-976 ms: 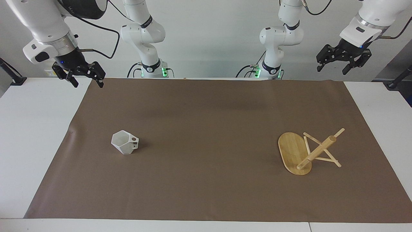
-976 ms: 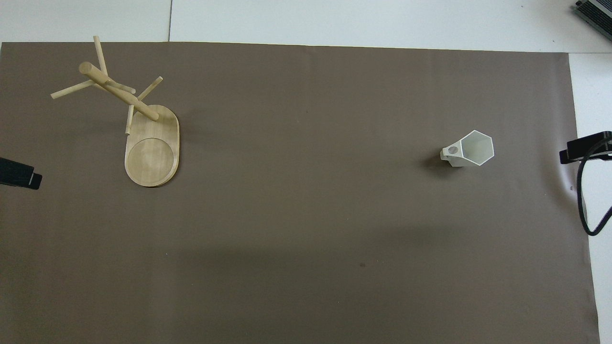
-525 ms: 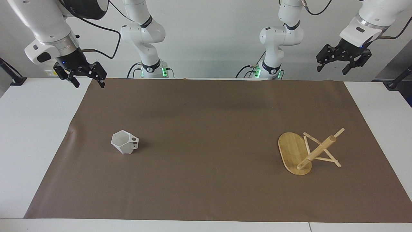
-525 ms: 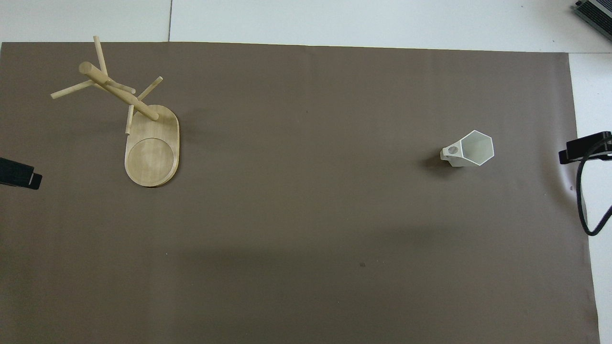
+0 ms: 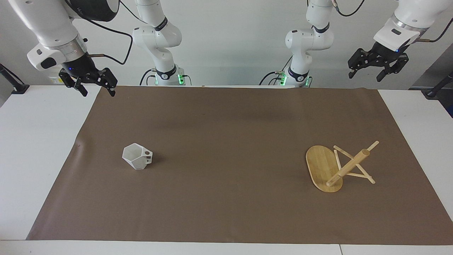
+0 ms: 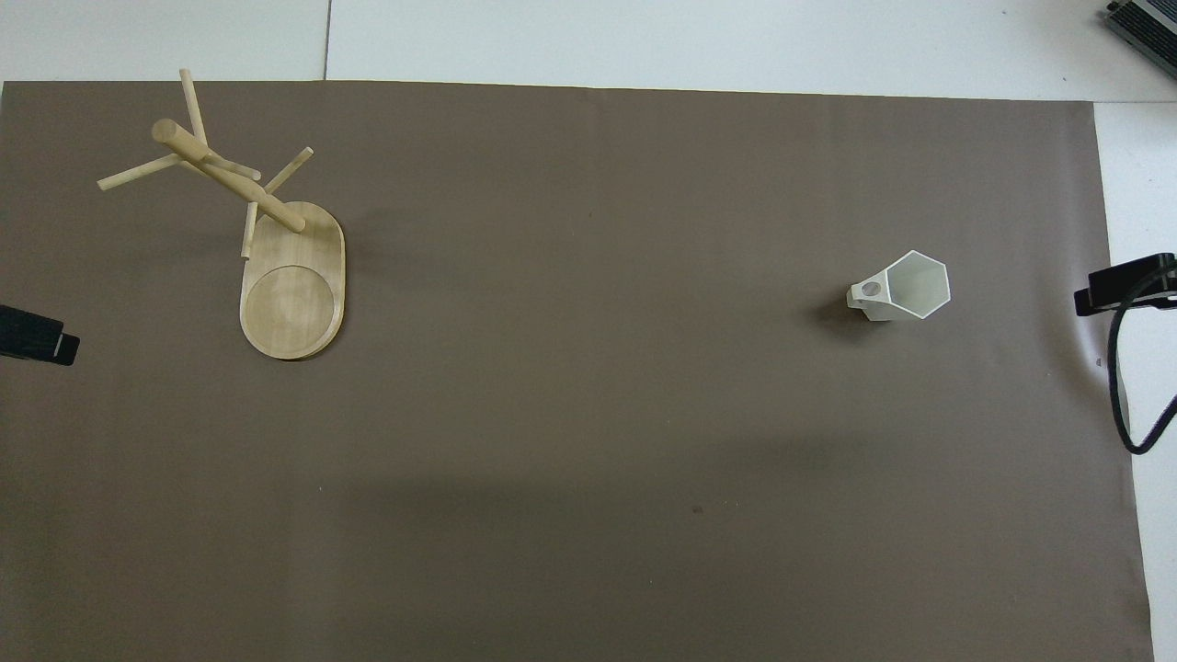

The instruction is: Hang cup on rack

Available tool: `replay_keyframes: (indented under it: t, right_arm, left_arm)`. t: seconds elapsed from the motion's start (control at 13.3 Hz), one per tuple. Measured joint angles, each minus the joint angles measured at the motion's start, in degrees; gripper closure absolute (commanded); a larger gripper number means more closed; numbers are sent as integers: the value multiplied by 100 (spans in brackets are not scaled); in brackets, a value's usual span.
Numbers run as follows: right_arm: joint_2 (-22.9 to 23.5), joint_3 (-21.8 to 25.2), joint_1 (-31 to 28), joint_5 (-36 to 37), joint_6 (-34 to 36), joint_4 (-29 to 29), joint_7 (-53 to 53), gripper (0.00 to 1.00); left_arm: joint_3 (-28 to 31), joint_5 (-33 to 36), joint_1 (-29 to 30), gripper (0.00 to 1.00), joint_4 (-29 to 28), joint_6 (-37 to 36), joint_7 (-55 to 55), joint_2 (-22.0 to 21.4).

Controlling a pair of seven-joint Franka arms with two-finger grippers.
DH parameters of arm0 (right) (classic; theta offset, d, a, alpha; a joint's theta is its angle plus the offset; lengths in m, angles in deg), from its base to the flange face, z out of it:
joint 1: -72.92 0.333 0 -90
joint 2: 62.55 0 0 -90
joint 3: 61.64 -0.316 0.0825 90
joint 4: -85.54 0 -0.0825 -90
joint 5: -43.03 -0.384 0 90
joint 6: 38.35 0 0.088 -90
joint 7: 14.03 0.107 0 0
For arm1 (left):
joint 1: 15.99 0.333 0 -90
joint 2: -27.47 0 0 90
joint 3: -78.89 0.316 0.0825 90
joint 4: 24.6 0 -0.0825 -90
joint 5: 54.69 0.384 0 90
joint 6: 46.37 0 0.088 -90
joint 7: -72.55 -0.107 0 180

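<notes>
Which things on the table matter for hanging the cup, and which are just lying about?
For the job:
- cup, upright on the mat, toward the right arm's end
- rack, standing toward the left arm's end, pegs bare
- right end effector and left end effector, both open, raised, holding nothing

Just there:
- brown mat
- white table
</notes>
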Motion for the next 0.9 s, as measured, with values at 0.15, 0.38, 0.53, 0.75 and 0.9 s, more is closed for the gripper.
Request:
replay_keyframes:
  t: [0.15, 0.38, 0.53, 0.75, 0.9]
  right_arm:
    - [-1, -1, 0, 0, 0, 15, -1, 0]
    - [-18, -14, 2, -21, -413, 252, -4, 0]
    - [-103, -13, 0, -42, -1160, 772, -4, 0]
    - [-133, -7, -4, -44, -1983, 1420, -4, 0]
    - [-35, -2, -21, -144, -2346, 1678, -4, 0]
  left_arm:
    - [0, 0, 3, 0, -48, 1, 0, -21]
    - [0, 0, 3, 0, -110, 5, 0, -59]
    - [0, 0, 3, 0, -116, 5, 0, -68]
    - [0, 0, 3, 0, -125, 5, 0, -71]
    - [0, 0, 3, 0, -149, 6, 0, -81]
